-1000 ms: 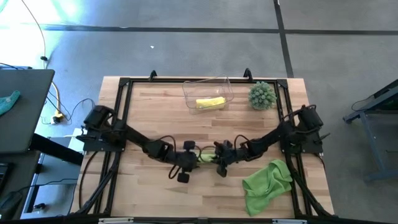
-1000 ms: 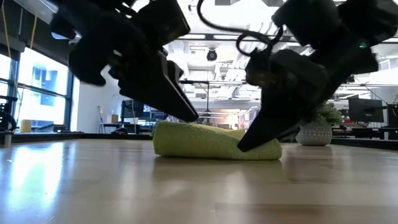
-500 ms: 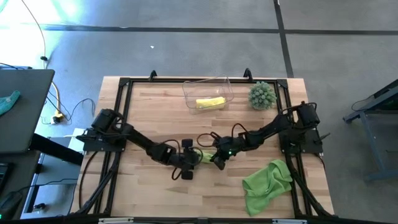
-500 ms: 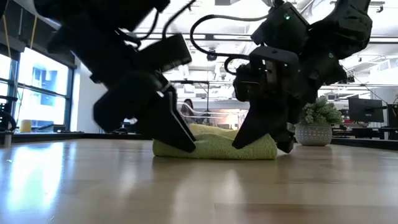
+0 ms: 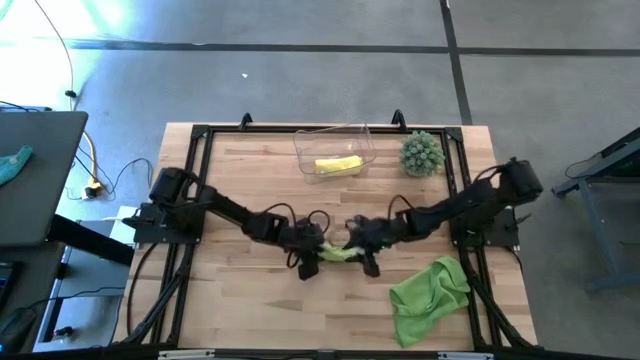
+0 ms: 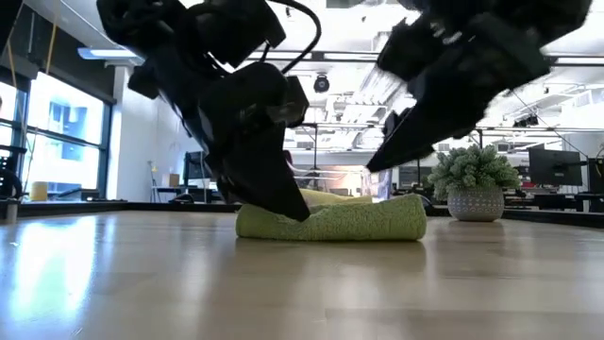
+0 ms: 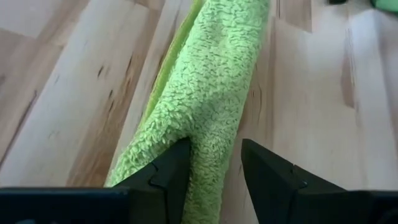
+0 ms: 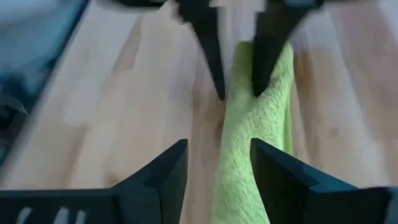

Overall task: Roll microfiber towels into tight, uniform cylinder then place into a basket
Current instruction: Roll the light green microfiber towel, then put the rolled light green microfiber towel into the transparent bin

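A lime green towel, rolled into a cylinder (image 6: pixel 330 219), lies along its length on the wooden table (image 5: pixel 240 200), near the middle (image 5: pixel 336 253). My left gripper (image 5: pixel 312 257) is down at the roll's left end and part open around it. My right gripper (image 6: pixel 373 168) is open and hangs above the roll's right end; in the right wrist view its fingers (image 8: pixel 165 168) stand on either side of the roll (image 8: pixel 245 168) without touching. The clear basket (image 5: pixel 335 146) at the far edge holds a rolled yellow towel (image 5: pixel 338 165). A second lime green towel (image 5: pixel 430 290) lies crumpled at the near right. My left gripper has the roll's left end (image 7: pixel 208 134) between its two parted fingers, which lie across the roll. The fingers come from above, slanting down (image 6: pixel 278 194). The roll stays level on the table.
A spiky green plant in a pot (image 5: pixel 421 153) stands at the far right beside the basket. A black frame (image 5: pixel 200 135) runs round the tabletop. Bare wood lies at the near left and between the roll and the basket.
My right gripper has turned and risen off the roll's right end, where it pressed a second ago. My left gripper has moved a little toward the table's right and far side and come down on the roll's left end. The roll has stayed in place.
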